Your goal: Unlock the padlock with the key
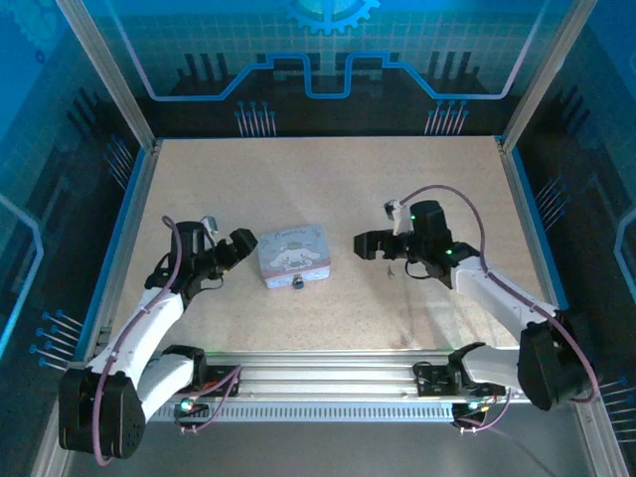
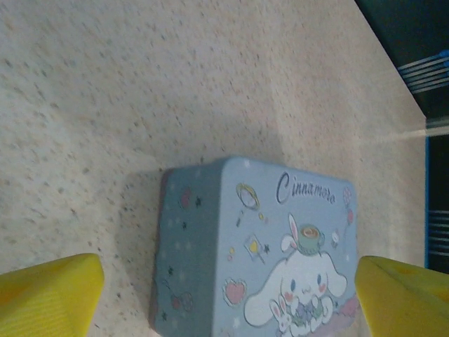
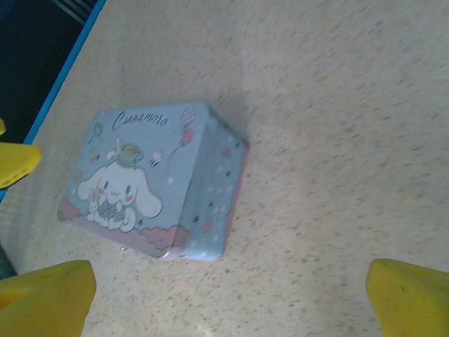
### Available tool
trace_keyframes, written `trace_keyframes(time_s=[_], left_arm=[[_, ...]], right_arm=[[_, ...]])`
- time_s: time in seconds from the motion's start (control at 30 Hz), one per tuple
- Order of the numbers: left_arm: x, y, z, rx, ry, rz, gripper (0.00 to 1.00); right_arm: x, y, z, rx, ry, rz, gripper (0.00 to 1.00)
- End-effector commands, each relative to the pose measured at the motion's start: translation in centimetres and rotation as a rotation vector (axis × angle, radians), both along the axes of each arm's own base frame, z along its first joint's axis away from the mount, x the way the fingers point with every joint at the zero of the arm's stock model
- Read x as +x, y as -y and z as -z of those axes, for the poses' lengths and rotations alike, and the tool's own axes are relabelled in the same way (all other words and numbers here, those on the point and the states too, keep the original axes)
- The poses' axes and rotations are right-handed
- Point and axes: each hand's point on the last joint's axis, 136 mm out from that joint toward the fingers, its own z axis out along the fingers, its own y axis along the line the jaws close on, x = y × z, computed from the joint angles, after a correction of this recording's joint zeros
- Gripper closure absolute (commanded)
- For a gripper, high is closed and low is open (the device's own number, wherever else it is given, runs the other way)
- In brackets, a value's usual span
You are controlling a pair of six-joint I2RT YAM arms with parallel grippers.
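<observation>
The tiny dark padlock sits at the near edge of a pale lilac cartoon tin. The key, a thin dark sliver, lies on the table just near the right gripper's side of the tin. My left gripper stands open just left of the tin, whose lid lies between its yellow fingertips. My right gripper hangs open to the right of the tin, holding nothing. In its wrist view the tin lies ahead to the left of its fingertips.
The speckled beige table is fenced by a blue-edged aluminium frame on the left, right and back. A metal rail with both arm bases runs along the near edge.
</observation>
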Motion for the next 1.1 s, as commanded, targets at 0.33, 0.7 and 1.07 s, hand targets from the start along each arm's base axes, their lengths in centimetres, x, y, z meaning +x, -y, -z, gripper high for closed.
trace_keyframes(time_s=[0.33, 0.7, 1.07], left_arm=[[0.0, 2.6, 2.7, -0.043, -0.069, 0.104, 0.09], [1.6, 5.3, 3.7, -0.069, -0.08, 0.183, 0.09], [3.3, 8.3, 3.5, -0.052, -0.076, 0.254, 0.08]], right_arm=[[0.1, -7.9, 2.5, 0.066, -0.098, -0.127, 0.0], [0.0, -11.7, 4.6, 0.071, -0.175, -0.193, 0.0], [-0.9, -11.3, 4.6, 0.055, -0.181, -0.203, 0.0]])
